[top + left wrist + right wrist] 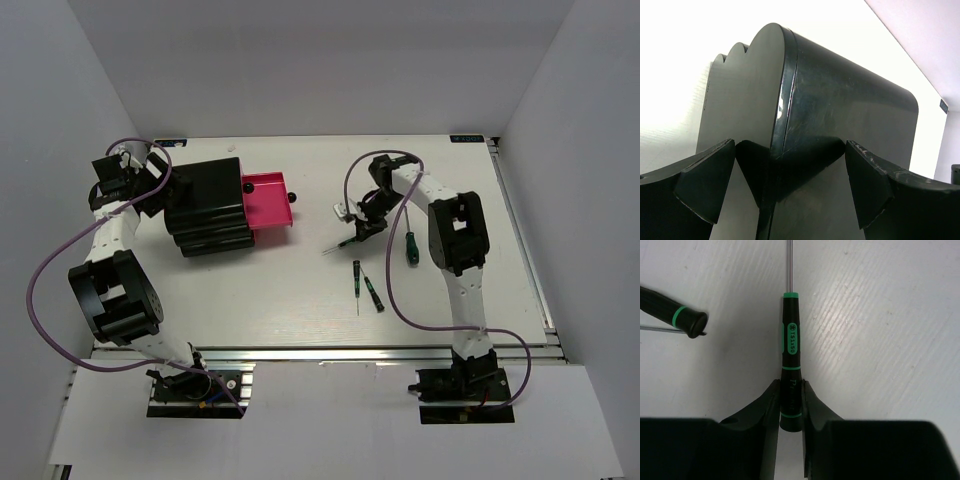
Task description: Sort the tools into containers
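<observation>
Progress: nothing sorted yet, by my reading. The magenta-pink plastic drawer (268, 203) stands pulled out of the black stacked drawer cabinet (205, 205) near the bench's (250, 300) far-left corner, with no tool visible inside.

Right gripper (790, 387) is clenched on the handle of a slim black-and-green precision screwdriver (791, 340), apparently flat on the bench, centre-right.

Loose nearby:
- second slim screwdriver (357, 278)
- third slim screwdriver (373, 293)
- bigger green-handled screwdriver (408, 246)

Left gripper (790, 150) is released, straddling the cabinet's rear.

Bare bench lies between tools and drawer. The right edge is well apart.

"TS1x50" on slim screwdriver (790, 365)
</observation>
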Controlling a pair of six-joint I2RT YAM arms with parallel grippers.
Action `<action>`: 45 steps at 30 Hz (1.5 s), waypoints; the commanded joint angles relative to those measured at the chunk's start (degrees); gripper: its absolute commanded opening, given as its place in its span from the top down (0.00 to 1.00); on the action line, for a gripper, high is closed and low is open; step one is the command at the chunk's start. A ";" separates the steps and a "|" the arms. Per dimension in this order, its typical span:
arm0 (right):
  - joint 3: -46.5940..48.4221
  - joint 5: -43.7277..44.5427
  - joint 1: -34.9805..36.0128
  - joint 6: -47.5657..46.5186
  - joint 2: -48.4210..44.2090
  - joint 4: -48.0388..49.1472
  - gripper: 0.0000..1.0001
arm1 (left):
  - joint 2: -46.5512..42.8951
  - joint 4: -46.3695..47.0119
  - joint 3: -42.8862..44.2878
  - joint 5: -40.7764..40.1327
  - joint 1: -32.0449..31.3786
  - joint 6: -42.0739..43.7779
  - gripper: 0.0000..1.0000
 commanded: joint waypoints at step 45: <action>7.68 23.80 18.74 127.74 -6.10 50.68 1.00 | 0.48 -7.72 -5.74 -1.35 -1.35 2.71 0.03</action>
